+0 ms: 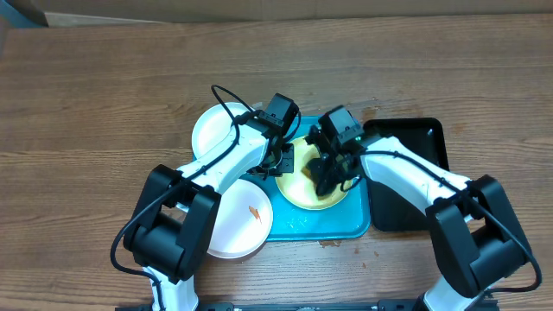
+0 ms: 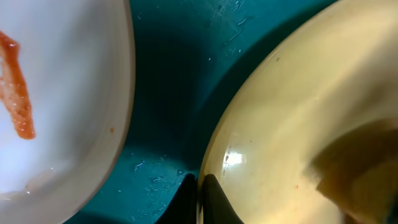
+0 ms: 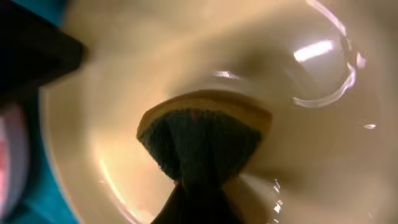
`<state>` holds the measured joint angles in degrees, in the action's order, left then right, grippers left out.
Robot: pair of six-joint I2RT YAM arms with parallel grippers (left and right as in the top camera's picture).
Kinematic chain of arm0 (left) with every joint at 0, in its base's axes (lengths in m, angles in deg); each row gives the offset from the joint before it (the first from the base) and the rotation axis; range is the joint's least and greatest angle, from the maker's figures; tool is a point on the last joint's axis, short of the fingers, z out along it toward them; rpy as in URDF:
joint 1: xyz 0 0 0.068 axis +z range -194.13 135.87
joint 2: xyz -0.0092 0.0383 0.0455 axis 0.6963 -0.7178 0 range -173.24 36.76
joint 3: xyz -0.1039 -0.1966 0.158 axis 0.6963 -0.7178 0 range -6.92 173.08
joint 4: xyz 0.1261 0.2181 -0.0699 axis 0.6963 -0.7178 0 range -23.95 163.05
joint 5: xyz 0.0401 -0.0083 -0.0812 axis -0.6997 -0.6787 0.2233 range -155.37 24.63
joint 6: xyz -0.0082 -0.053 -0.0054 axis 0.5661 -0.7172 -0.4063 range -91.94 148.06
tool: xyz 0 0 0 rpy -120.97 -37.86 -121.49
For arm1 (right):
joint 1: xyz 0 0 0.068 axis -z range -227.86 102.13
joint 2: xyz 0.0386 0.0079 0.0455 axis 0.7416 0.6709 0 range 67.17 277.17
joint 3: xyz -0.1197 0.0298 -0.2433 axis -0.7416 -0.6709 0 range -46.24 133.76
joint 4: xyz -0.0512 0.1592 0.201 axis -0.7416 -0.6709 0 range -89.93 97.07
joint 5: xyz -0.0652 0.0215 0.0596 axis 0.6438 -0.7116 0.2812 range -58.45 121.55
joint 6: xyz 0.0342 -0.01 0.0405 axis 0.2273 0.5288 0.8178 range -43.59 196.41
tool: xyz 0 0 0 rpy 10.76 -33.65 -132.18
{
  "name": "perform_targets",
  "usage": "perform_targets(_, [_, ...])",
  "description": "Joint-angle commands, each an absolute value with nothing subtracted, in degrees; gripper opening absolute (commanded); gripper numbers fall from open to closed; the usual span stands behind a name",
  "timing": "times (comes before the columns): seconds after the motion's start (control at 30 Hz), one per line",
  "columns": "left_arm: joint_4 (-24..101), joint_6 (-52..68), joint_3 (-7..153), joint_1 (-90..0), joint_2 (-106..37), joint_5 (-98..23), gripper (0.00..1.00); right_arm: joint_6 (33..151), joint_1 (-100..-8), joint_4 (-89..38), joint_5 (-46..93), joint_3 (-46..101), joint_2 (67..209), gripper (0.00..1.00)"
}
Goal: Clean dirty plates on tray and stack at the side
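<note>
Wooden desk (image 1: pixel 104 86), turquoise tray (image 1: pixel 337 226) in the middle with the yellow-green plate (image 1: pixel 302 197) lying on it mid-scrub; one white plate (image 1: pixel 238 229) at the tray's near-left edge has an orange smear, the other white plate (image 1: pixel 216 130) at the far-left looks clean, and nothing is stacked, so I judge this early. My right gripper (image 1: pixel 327 175) is clenched on the sponge (image 3: pixel 202 134), pressing it into that plate's bowl. My left gripper (image 2: pixel 199 193) is squeezed tight at its left rim, apparently pinching it steady.
</note>
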<state>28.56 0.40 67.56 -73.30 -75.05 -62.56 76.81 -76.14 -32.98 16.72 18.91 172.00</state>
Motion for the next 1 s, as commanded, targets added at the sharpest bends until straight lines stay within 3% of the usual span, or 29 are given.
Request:
perform_targets(0.0, [28.7,0.6,67.1,-73.3,-76.1,-62.5,0.04,75.9,-73.9,-34.5,11.0,24.7,172.1,0.04])
perform_targets(0.37, [28.7,0.6,67.1,-73.3,-76.1,-62.5,0.05,75.9,-59.8,-47.0,14.0,30.8,171.3,0.04])
perform_targets(0.57, [28.7,0.6,67.1,-73.3,-76.1,-62.5,0.13,76.8,-50.3,-52.1,15.7,30.6,171.3,0.04])
perform_targets(0.77, [28.9,0.6,67.1,-73.3,-76.1,-62.5,0.28,81.2,-46.5,-50.4,24.2,28.6,171.3,0.04])
perform_targets(0.97, [28.8,0.6,67.1,-73.3,-76.1,-62.5,0.29,81.3,-46.5,-44.7,27.7,23.5,171.3,0.04])
